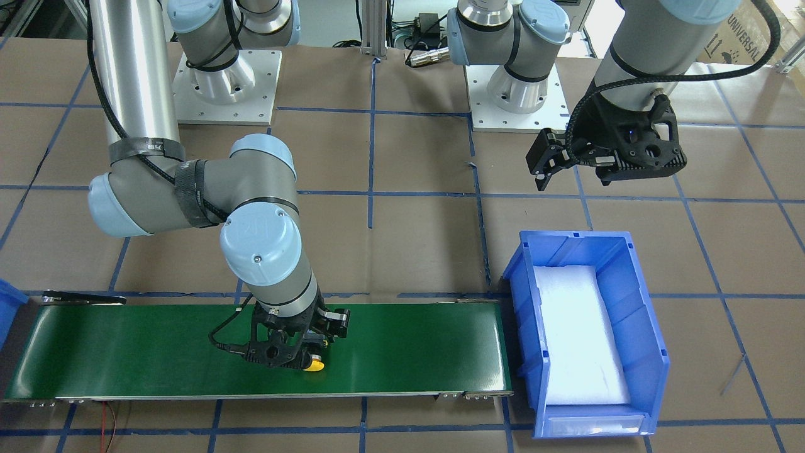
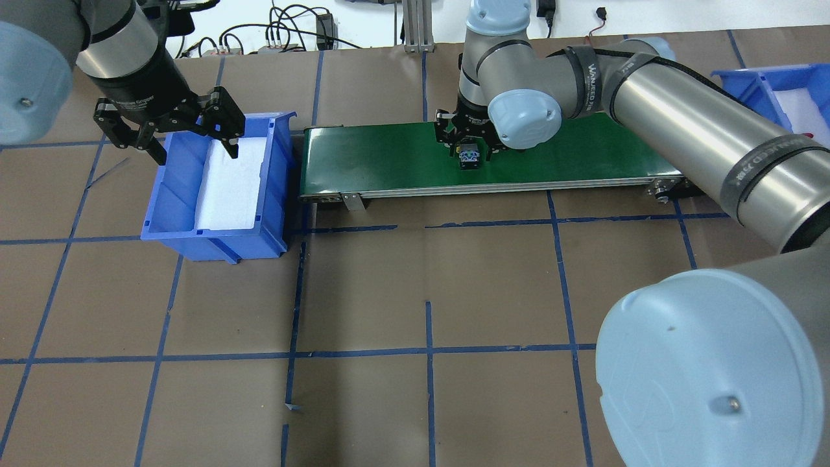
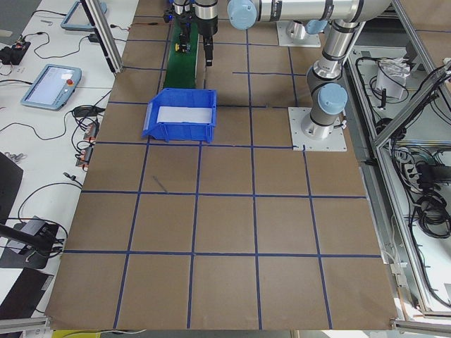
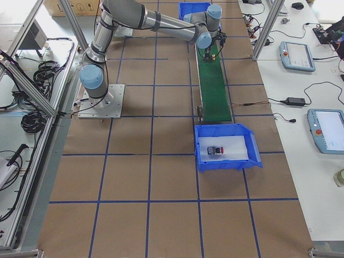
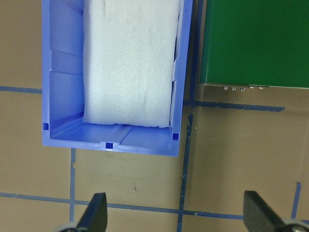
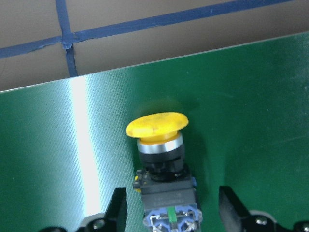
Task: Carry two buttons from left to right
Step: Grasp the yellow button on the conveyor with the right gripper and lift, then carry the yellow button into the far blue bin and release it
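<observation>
The right gripper point(image 6: 175, 210), spread, straddles the boxy body of the yellow mushroom-capped push-button point(image 6: 157, 126) lying on the green belt surface point(image 6: 260, 96); I would pinch its flat sides, not the cap. Farther off, only the right-side view shows the red-capped push-button point(image 4: 215, 150) in a blue plastic bin point(image 4: 228, 165). The left gripper point(image 5: 174, 205) hangs spread.

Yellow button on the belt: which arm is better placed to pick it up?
Right. The right end effector sits low over the belt, open fingers either side of the yellow button. The left end effector hangs open by the bin, past the belt's end.
</observation>
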You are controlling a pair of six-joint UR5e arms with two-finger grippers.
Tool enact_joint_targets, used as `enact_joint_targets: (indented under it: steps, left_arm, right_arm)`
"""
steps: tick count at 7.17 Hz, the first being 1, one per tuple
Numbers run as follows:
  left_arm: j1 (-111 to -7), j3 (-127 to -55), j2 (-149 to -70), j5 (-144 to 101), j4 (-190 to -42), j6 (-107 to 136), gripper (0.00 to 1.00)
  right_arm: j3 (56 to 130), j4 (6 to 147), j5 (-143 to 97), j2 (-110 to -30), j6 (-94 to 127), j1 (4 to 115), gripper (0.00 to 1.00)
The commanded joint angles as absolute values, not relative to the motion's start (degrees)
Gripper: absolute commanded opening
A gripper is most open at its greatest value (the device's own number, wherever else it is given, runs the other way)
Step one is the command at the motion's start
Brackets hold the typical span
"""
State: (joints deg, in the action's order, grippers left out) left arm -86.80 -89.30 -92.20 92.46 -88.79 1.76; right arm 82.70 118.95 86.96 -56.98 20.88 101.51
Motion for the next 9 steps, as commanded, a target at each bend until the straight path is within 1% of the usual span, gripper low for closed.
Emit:
enact_joint_targets:
  steps: [1, 3, 4, 6, 9]
  left_arm:
    - [-86.66, -89.21, -92.11, 92.46, -88.86, 1.76, 1.00]
    - [-86.66, -89.03, -92.20, 92.37, -88.94, 1.67, 1.00]
    - [-86.66, -89.03, -92.20, 92.37, -88.95, 1.67, 1.00]
    - [-86.66, -87.81, -93.16, 92.29, -88.94, 1.76, 1.00]
    - [-86.75, -87.80, -93.69, 92.11, -89.03, 1.76, 1.00]
  right_arm:
    - [83.76, 120.67, 86.75, -56.87, 19.87, 100.73, 0.51]
    - [83.67, 120.24, 86.57, -57.13, 18.28, 100.02, 0.15]
    - [83.41, 119.89, 86.57, -57.13, 17.85, 99.93, 0.08]
    - [82.71, 119.45, 86.92, -58.26, 10.94, 96.01, 0.08]
    - [82.09, 110.60, 87.27, -63.61, -5.22, 83.98, 0.08]
